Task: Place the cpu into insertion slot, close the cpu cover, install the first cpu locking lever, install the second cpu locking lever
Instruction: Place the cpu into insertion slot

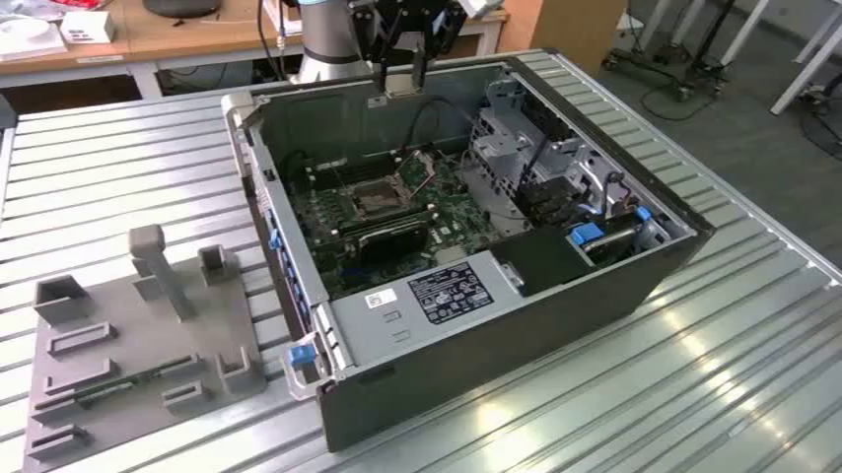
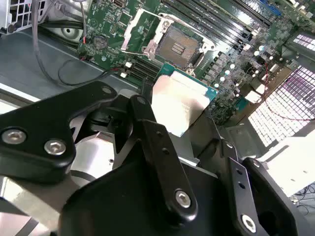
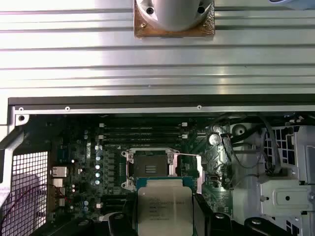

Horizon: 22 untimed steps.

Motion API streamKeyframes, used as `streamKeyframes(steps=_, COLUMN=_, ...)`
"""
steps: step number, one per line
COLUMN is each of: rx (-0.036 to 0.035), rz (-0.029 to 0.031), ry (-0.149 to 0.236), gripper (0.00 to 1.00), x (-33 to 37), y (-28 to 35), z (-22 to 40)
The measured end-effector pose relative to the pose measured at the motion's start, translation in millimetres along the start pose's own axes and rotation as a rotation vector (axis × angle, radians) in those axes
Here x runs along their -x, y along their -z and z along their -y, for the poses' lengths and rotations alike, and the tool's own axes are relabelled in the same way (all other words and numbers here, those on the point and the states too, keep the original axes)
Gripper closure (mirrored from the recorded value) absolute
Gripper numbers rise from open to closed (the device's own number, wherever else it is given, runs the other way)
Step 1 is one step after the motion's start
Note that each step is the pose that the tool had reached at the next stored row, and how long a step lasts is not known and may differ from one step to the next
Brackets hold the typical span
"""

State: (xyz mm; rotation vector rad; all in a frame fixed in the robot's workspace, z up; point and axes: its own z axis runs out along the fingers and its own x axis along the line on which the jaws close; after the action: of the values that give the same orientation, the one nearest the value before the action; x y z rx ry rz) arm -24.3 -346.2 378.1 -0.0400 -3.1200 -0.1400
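On the near desk (image 1: 736,325) stands the open computer case (image 1: 526,325). Inside, the insertion slot (image 1: 381,200) lies bare with the cpu cover (image 1: 418,169) tipped up, presumably to let the chip drop in. Farther off, above the case's far wall, the end effector (image 1: 400,85) is closed on the cpu (image 3: 165,210), pinching its edges.
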Motion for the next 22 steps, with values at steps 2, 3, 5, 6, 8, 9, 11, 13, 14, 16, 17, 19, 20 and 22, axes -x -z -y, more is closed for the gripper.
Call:
streamKeyframes(steps=2, rx=0.0000, rz=0.0000, ry=0.000, gripper=0.46, x=0.0, y=0.0, z=0.0)
streamKeyframes(steps=3, rx=0.0000, rz=0.0000, ry=0.000, gripper=0.46, x=0.0, y=0.0, z=0.0)
streamKeyframes(steps=5, rx=0.0000, rz=0.0000, ry=0.000, gripper=0.46, x=0.0, y=0.0, z=0.0)
streamKeyframes(steps=6, rx=0.0000, rz=0.0000, ry=0.000, gripper=0.46, x=0.0, y=0.0, z=0.0)
streamKeyframes(steps=8, rx=0.0000, rz=0.0000, ry=0.000, gripper=0.46, x=0.0, y=0.0, z=0.0)
streamKeyframes(steps=9, rx=0.0000, rz=0.0000, ry=0.000, gripper=0.46, x=0.0, y=0.0, z=0.0)
streamKeyframes(steps=11, rx=0.0000, rz=0.0000, ry=0.000, gripper=0.46, x=0.0, y=0.0, z=0.0)
streamKeyframes(steps=13, rx=0.0000, rz=0.0000, ry=0.000, gripper=0.46, x=-0.1, y=0.0, z=0.0)
streamKeyframes(steps=14, rx=-0.0001, rz=0.0001, ry=0.000, gripper=0.46, x=-0.6, y=0.0, z=0.0)
streamKeyframes(steps=16, rx=-0.0001, rz=0.0008, ry=0.000, gripper=0.46, x=-2.9, y=-0.2, z=0.1)
streamKeyframes(steps=17, rx=0.0000, rz=0.0010, ry=0.000, gripper=0.46, x=-4.1, y=-0.4, z=0.1)
streamKeyframes(steps=19, rx=0.0001, rz=0.0012, ry=0.000, gripper=0.46, x=-6.1, y=-1.1, z=0.2)
streamKeyframes(steps=20, rx=0.0000, rz=0.0011, ry=0.000, gripper=0.46, x=-7.0, y=-1.6, z=0.3)
streamKeyframes(steps=22, rx=0.0001, rz=0.0012, ry=0.000, gripper=0.46, x=-8.3, y=-3.0, z=0.5)
